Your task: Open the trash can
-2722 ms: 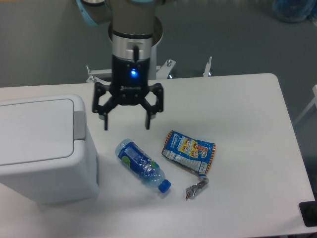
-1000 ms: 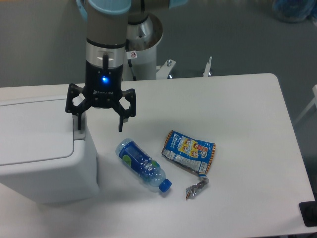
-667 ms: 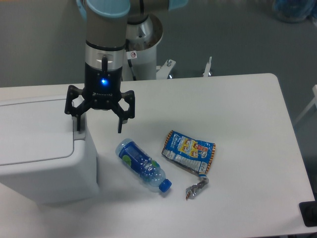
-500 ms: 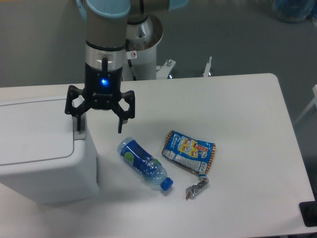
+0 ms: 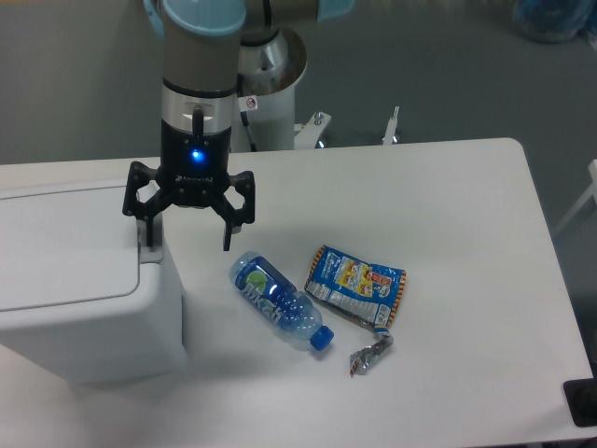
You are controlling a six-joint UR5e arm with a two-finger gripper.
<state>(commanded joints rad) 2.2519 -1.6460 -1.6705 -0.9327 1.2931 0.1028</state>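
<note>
White table (image 5: 466, 205) holds the trash can (image 5: 79, 280); my gripper (image 5: 185, 241), fingers spread, has its left finger at its grey tab (image 5: 150, 245).

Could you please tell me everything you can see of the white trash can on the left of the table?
The large boxy white plastic trash can stands at the table's left edge, partly cut off by the frame. Its corners are rounded, its flat white lid is closed, and a grey push tab sits on the right edge. One finger of the open black gripper is right at the tab.

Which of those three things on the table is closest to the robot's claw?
The white trash can: the open gripper hangs at its grey tab. The bottle and snack wrapper lie farther right.
</note>
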